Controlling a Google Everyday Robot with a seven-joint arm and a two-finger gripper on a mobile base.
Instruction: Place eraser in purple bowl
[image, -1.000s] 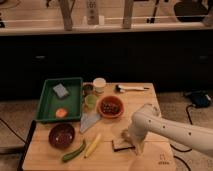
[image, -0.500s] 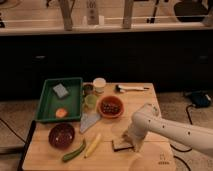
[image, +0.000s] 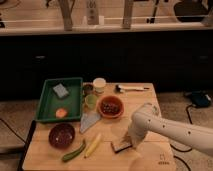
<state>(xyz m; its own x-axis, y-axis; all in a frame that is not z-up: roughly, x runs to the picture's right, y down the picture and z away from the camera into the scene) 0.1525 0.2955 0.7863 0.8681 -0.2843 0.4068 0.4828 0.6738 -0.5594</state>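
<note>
The eraser (image: 118, 147), a small dark flat block, lies on the wooden table (image: 150, 107) near the front, right of the middle. My gripper (image: 126, 143) comes down on it from the white arm (image: 165, 129) that reaches in from the right, and it is shut on the eraser at table level. The purple bowl (image: 62, 135) sits at the front left, well to the left of the gripper, with nothing showing inside it.
An orange bowl (image: 110, 106) with dark contents stands mid-table. A green tray (image: 44, 102) at the left holds a blue-grey sponge (image: 60, 90) and an orange piece (image: 61, 113). A banana (image: 93, 145) and a green vegetable (image: 73, 151) lie between bowl and eraser.
The gripper has shut on the eraser. The arm and the other objects stay where they were.
</note>
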